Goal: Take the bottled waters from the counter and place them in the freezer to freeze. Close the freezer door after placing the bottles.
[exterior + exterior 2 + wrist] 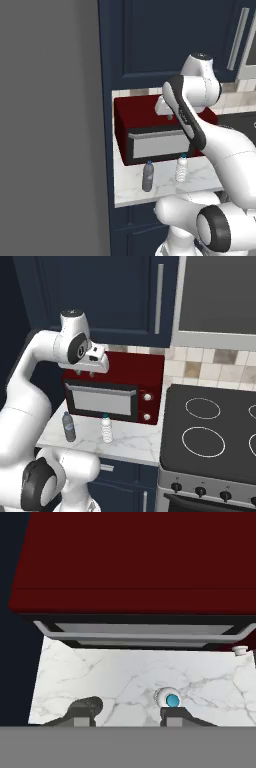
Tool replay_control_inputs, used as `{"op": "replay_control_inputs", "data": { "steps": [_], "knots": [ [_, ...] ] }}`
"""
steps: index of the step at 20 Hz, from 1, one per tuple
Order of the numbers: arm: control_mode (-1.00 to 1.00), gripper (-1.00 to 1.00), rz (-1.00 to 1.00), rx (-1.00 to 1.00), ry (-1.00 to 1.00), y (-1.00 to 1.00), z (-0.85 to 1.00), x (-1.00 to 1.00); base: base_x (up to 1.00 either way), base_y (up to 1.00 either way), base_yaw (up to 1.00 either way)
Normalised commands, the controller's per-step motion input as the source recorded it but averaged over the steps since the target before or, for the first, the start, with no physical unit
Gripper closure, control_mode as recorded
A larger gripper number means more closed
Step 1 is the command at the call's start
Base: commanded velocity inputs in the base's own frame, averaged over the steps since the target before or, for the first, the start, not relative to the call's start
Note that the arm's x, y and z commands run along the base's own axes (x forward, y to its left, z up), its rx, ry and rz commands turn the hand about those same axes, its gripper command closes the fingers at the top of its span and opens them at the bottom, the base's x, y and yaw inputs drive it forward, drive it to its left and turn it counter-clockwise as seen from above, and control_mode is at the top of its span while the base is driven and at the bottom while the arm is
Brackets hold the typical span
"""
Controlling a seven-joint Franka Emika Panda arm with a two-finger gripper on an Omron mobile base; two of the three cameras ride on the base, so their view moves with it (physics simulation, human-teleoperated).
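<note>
Bottled waters, clear bottle (106, 429) and grey bottle (69, 427), both stand on the counter (130, 443) at lower left (none stowed); gripper (128, 717) hovers above, open, empty.

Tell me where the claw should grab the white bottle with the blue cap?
Probably around its ribbed middle, coming straight down from above. The white bottle stands upright on the counter, apart from the grey bottle, with the microwave close behind, so above looks the freest way in.

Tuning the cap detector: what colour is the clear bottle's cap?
Blue, on the clear ribbed bottle; the hand view shows it best, from above.
</note>
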Motion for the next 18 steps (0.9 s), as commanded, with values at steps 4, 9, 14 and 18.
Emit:
{"op": "replay_control_inputs", "data": {
  "steps": [4, 9, 14, 18],
  "knots": [
    [-1.0, -1.0, 0.05, 0.09, -0.01, -0.26, -0.02, 0.01, 0.0, 0.0, 0.0],
    [-1.0, -1.0, 0.13, 0.2, -0.05, -0.61, -0.12, -0.05, 0.0, 0.0, 0.0],
    [-1.0, -1.0, 0.19, 0.13, -0.16, -0.46, -0.13, -0.26, 0.0, 0.0, 0.0],
    [-1.0, -1.0, 0.27, 0.12, -0.22, -0.4, -0.14, -0.36, 0.0, 0.0, 0.0]
  ]
}}
